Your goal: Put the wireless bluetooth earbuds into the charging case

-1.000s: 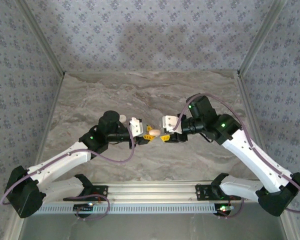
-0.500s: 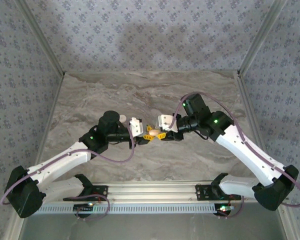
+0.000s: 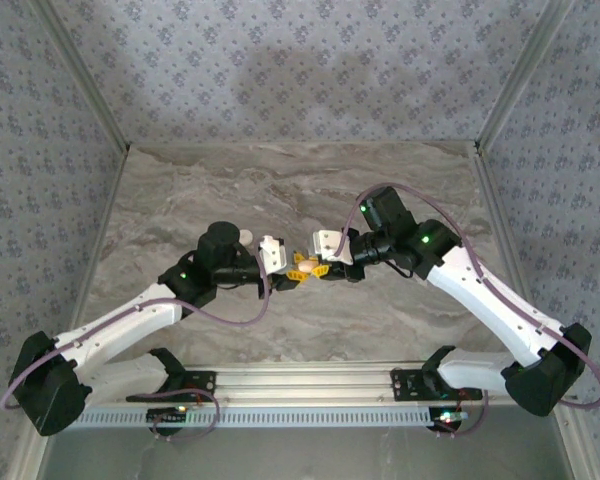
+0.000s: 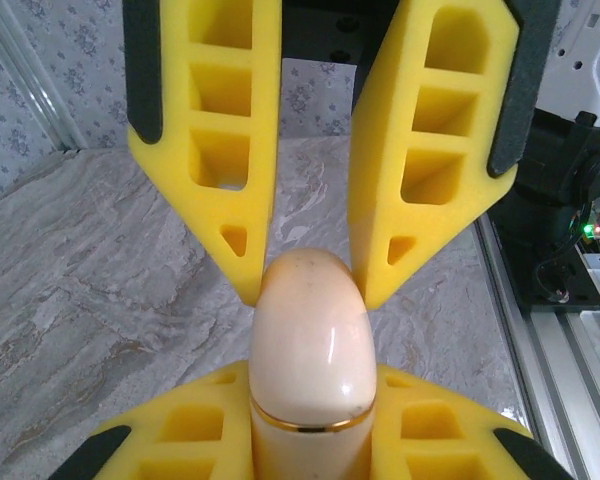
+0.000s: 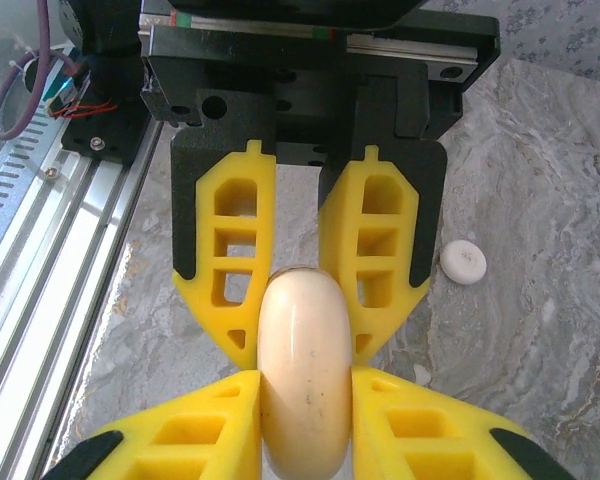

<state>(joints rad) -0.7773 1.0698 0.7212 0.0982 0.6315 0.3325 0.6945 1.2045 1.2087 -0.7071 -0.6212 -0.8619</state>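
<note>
The charging case (image 3: 305, 263) is a glossy cream rounded shell with a thin gold seam, held above the table between both grippers. My left gripper (image 4: 312, 405) is shut on its lower part, just below the seam. In the left wrist view the case (image 4: 312, 340) points at the right arm's yellow fingers (image 4: 430, 160), which flank its domed end. My right gripper (image 5: 303, 390) is shut on the case (image 5: 303, 360), with both pads pressed to its sides. The left gripper (image 3: 293, 268) and right gripper (image 3: 323, 269) meet tip to tip. The earbuds are out of view.
A small flat cream disc (image 5: 463, 262) lies on the marble table, and it shows beside the left arm's wrist (image 3: 247, 234). An aluminium rail (image 3: 310, 385) runs along the near edge. Patterned walls (image 3: 300, 70) close in the back and sides.
My right arm has moved left to the case and its fingers have closed onto it. The left gripper has kept still with the case in it.
</note>
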